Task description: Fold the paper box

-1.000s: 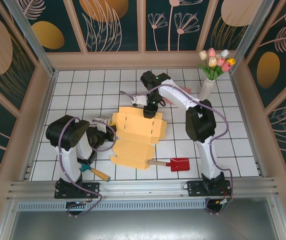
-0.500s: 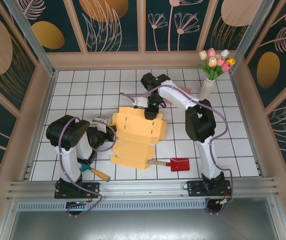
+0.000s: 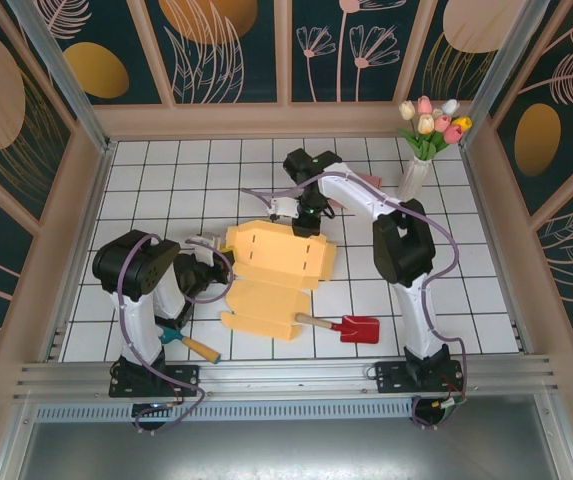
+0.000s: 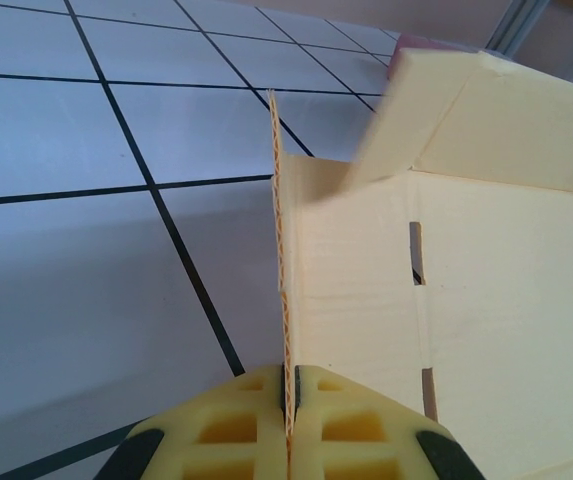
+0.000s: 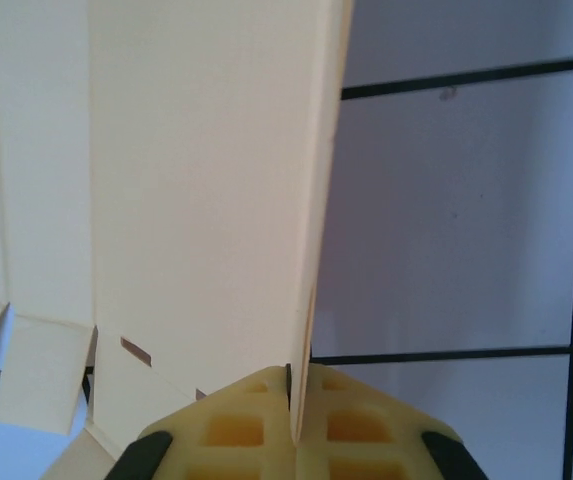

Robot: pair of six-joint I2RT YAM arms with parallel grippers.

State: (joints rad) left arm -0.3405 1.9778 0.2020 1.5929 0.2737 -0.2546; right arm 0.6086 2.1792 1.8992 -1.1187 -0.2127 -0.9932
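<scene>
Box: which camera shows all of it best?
The top external view: the whole yellow box lies on the table. The left wrist view catches one edge pinched in the left gripper; the right wrist view, a flap pinched in the right gripper.

White tiled floor with black grid lines (image 3: 166,170); dark teal wall panels with gold botanical prints (image 3: 226,50); pale wooden framing (image 3: 266,120).
</scene>
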